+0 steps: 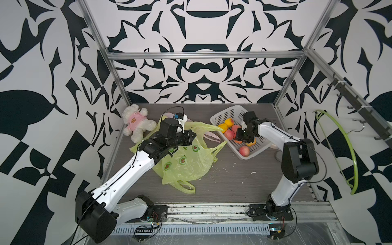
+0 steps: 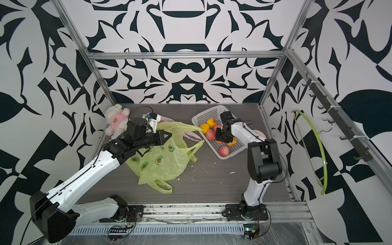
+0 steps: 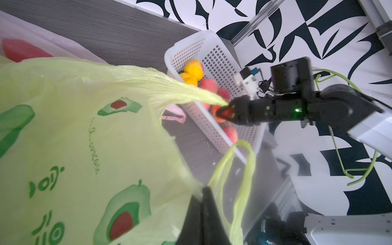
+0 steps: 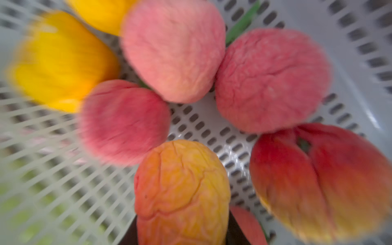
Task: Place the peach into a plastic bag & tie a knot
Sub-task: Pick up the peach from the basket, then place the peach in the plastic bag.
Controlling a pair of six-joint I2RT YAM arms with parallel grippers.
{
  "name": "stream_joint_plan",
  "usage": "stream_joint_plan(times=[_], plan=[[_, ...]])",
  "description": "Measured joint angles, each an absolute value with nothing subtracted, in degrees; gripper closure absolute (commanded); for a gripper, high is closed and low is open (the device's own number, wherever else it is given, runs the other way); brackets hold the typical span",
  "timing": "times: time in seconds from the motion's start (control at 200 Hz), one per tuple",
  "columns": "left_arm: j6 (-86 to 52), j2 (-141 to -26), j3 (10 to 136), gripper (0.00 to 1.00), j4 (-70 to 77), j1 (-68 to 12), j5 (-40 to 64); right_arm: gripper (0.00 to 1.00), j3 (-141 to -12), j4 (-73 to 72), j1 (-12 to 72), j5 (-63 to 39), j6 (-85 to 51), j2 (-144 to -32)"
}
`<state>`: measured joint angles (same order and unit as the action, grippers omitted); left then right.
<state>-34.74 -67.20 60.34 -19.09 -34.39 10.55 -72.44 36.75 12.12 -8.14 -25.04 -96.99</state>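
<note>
Now pinching the plastic bag (image 1: 186, 167) with the left end effector (image 3: 203, 192), clasping an orange peach (image 4: 182, 186) in the basket (image 1: 224, 112) with the right end effector (image 3: 225, 112).

A robot test cell in a lab — not a home or a shop. A grey wood-grain table (image 1: 233, 186) is boxed in by an aluminium frame (image 1: 203, 55), and the walls (image 1: 203, 25) carry a bold black-and-white print. A white basket (image 1: 224, 115) of peaches (image 1: 229, 134) stands at the back of the table, close to a corner post of the frame. Nearer the camera than the basket, the left arm (image 1: 131, 167) and the right arm (image 1: 284, 186) are bolted to a metal rail (image 1: 212, 210), with bare wires (image 1: 283, 220) at their bases. In both top views a plush toy (image 1: 136, 124) lies well left of the basket — right of it, a strip of hooks (image 1: 363, 109) and a green hanger (image 1: 353, 152).
</note>
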Motion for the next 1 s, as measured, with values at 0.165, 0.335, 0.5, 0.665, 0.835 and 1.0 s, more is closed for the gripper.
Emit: stream_joint_plan(times=[0.165,0.335,0.5,0.665,0.835,1.0], plan=[[-34.74,-67.31,60.34,1.0,-19.0,-34.39,10.81,0.76,-72.29,36.95,14.76,-11.09,-25.91,-84.4],[-34.96,-67.35,59.57,1.0,-17.61,-34.39,11.75,0.77,-73.1,36.56,23.92,-15.9,-27.86,-81.08],[-35.4,-67.57,59.37,1.0,-16.64,-34.35,12.86,0.74,-75.24,34.17,32.42,-20.51,-31.05,-85.73],[-36.38,-67.29,58.43,1.0,-14.5,-34.35,13.69,0.55,-79.61,31.73,35.99,-26.48,-34.39,-94.02],[-37.39,-65.41,56.45,1.0,-13.08,-34.35,13.8,0.18,-81.54,27.33,37.36,-35.44,-37.56,-100.22],[-38.13,-63.68,55.24,1.0,-11.88,-34.35,13.76,0.22,-80.14,24.25,36.8,-40.71,-40.01,-99.18]])
